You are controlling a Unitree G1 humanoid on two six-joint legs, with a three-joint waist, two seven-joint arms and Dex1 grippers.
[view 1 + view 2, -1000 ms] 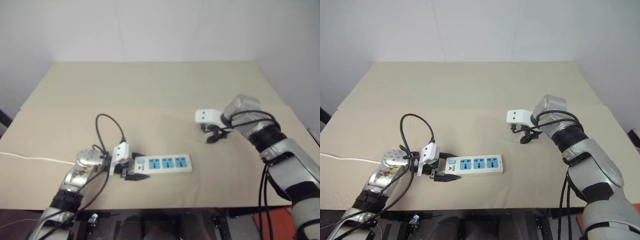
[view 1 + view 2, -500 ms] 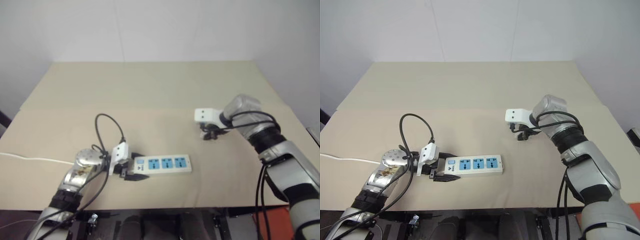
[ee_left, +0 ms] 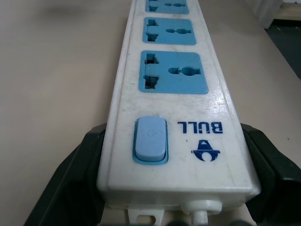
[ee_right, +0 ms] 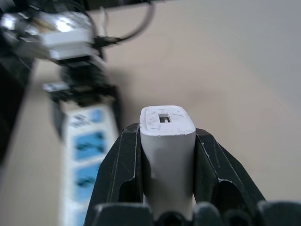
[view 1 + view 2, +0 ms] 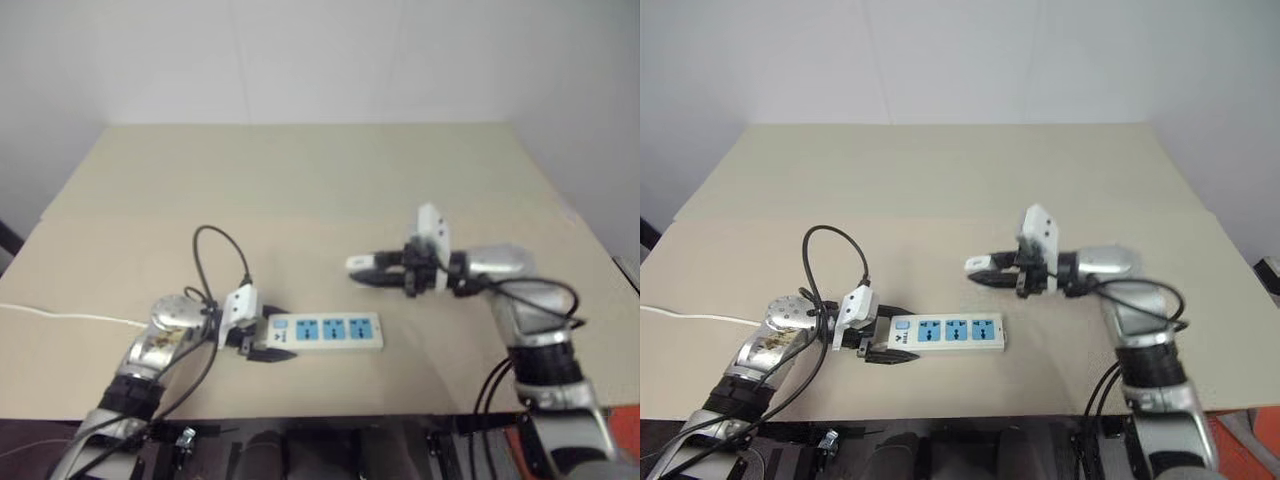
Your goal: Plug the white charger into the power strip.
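Since a second ago, the right arm has swung in from the far right side of the table toward the middle and turned, so its right gripper (image 5: pixel 372 269) now points left, level above the beige table (image 5: pixel 300 180), with the small plain white rectangular plastic charger (image 4: pixel 167 141) clenched between its two black fingers (image 4: pixel 120 165). In the right wrist view the charger stands up between the fingers, its end face carrying a small dark slot; its lower part is hidden behind the finger bases, and its prongs cannot be seen. From the head views the charger is only a pale tip ahead of the fingers, off the table and beyond the far side of the strip.

At the near left, the left gripper (image 5: pixel 262 338) has stayed put, its fingers (image 3: pixel 75 174) closed on the switch end of the long white plastic power strip (image 5: pixel 325 331), one on each long side. The strip lies flat on the table with three blue socket faces and a small blue switch (image 3: pixel 150 140); in the left wrist view its far end is cut off by the frame. A thin white cord (image 5: pixel 60 316) runs off the left table edge, and where it meets the strip shows at the bottom of the left wrist view.
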